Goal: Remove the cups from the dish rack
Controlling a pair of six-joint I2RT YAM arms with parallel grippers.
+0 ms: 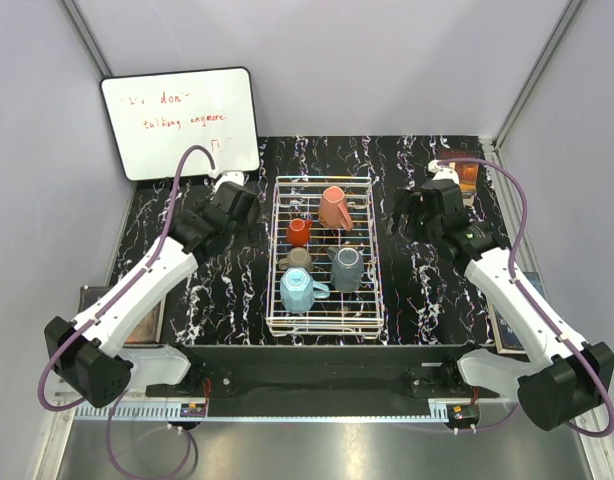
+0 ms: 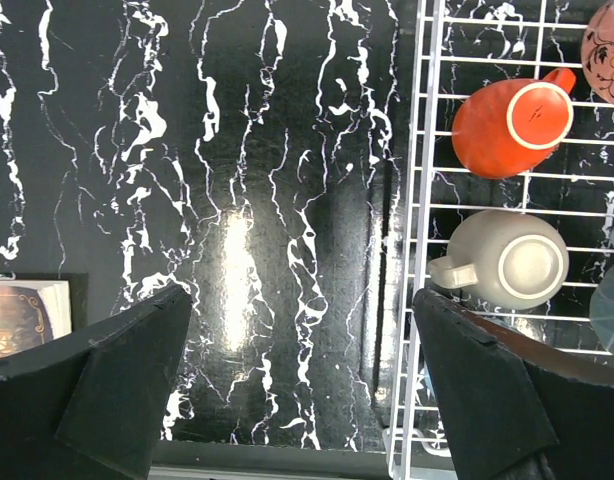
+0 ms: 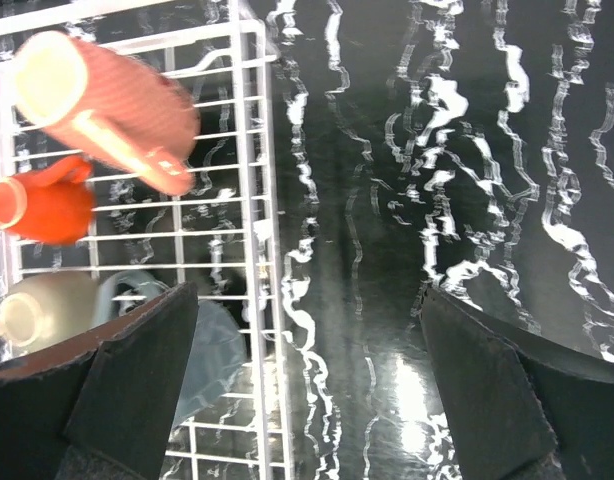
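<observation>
While five cups (image 1: 335, 207) sat in the dish rack (image 1: 322, 328), left hand (image 1: 234, 206) and right hand (image 1: 419, 212) flanked it wide open; unloading apparently unstarted, next move likely an inward reach.

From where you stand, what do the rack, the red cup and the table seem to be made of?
Rack: thin white rods in a grid, probably coated metal wire.
Red cup: smooth, slightly glossy body with a pale ring at one end, likely glazed ceramic.
Table: glossy black with white veins and a bright glare patch. It looks like marble, but could be stone or printed laminate.
</observation>
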